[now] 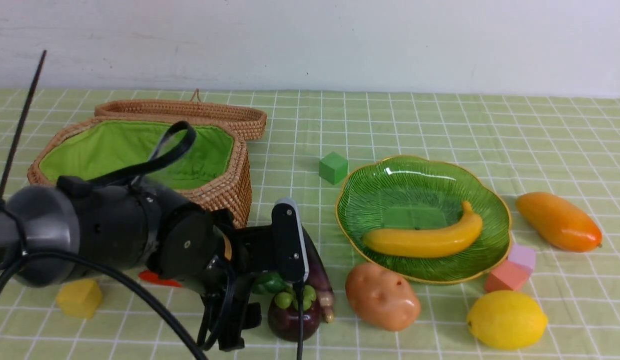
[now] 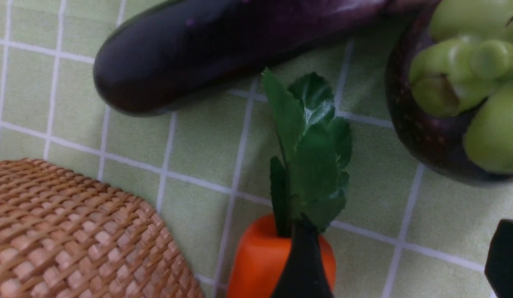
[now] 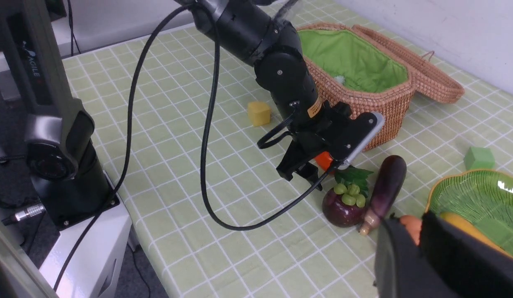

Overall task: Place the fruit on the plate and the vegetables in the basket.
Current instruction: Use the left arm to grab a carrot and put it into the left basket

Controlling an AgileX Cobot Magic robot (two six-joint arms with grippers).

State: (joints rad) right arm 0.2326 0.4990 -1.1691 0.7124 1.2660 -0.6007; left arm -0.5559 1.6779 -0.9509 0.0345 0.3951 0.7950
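From the front we see the banana (image 1: 425,241) lying on the plate (image 1: 405,180), the basket (image 1: 224,192) open. At the left wrist, our left gripper (image 2: 403,240) stands spread, one finger (image 2: 302,265) over the carrot (image 2: 256,256). From the right wrist, the right gripper (image 3: 411,238) is blurred; its jaws are nearly shut.

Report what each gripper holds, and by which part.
The left gripper holds nothing: its fingers stand open at the carrot's leafy end. The right gripper shows nothing between its fingers; they are nearly shut.
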